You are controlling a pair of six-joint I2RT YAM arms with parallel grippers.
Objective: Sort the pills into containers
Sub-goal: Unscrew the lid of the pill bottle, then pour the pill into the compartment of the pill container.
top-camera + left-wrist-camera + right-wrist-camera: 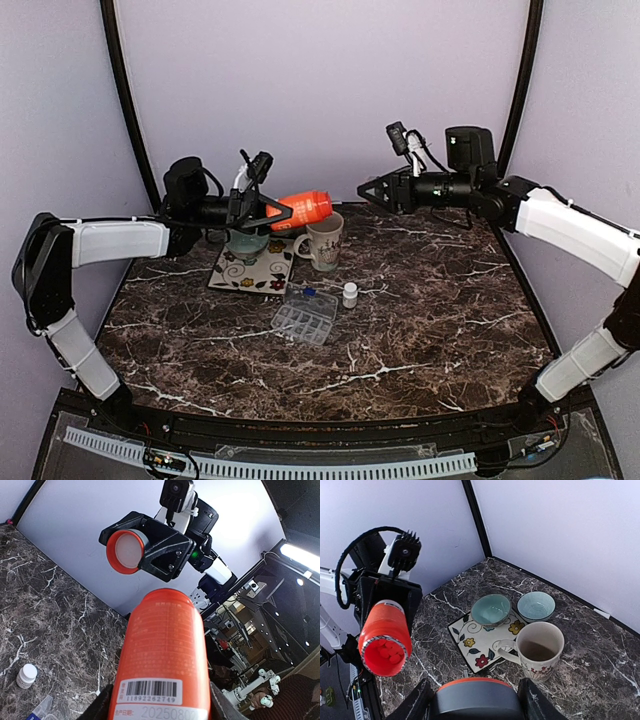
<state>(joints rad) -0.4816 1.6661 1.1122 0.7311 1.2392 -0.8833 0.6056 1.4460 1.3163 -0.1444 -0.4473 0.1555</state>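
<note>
The dark marbled worktop [430, 330] carries everything toward its far left, within reach of both arms. A flowered tile [479, 642] lies there with a teal bowl [491, 609] on its far edge, a ribbed blue bowl [536, 606] just beside that, and a flowered mug [322, 240] at the tile's right corner. These look like the receiving vessels. Nearer and a little right is the clear pill organiser [305, 316], with a small white bottle [350, 294] close by. The left pincer [270, 212] is clamped around the body of the orange bottle [302, 209], which it holds on its side in the air above the tile and mug, mouth pointing right. I'd guess that is so the top could be worked off and the contents tipped out. The right pincer [368, 190], raised well apart from it, is closed on the orange-rimmed cap [125, 550], keeping it out of the way. The orange pills [389, 652] show inside the open mouth, none out yet.
</note>
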